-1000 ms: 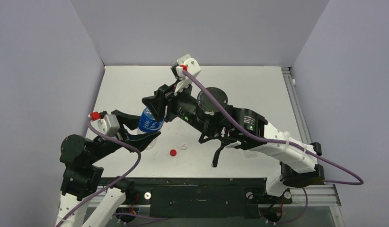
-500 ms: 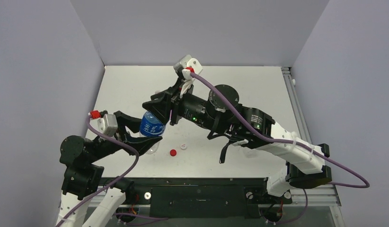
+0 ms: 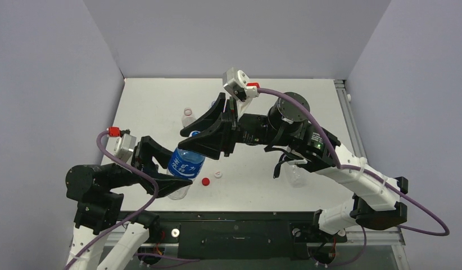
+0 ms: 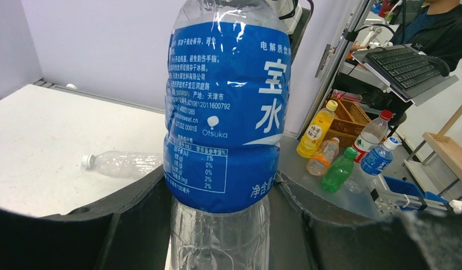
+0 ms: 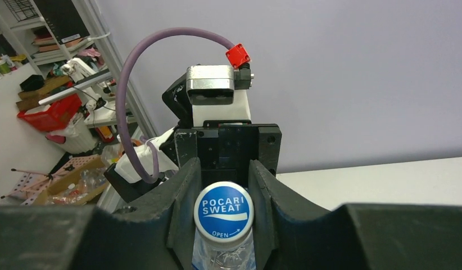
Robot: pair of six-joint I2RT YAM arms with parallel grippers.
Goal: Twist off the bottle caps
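**Blue cap clamped between two tools, twist axis across the right tool**

The blue cap (image 5: 222, 211) sits low in the centre of the right wrist view, its printed top facing the camera; a dark finger presses on each side of it, so the right tool (image 3: 196, 142) is clenched on the cap itself. The cap tops the blue-labelled bottle (image 4: 223, 129), which is held off the bench (image 3: 161, 101) left of centre in the top view. The left tool (image 3: 171, 169) grasps that bottle by its lower body, fingers closed on either side below the label.

The relation that matters is the bottle's long axis. In the top view it runs from the lower left, inside the left tool, up and to the right into the right tool, and it lies across the way the right tool points. By that reading, the right tool would have to swing around the bottle's axis to turn the cap while the left arm braces the body.

A red cap (image 3: 205, 181) and a white cap (image 3: 218, 174) lie loose on the bench just right of the bottle's base, near each other but apart; two caps look already off.
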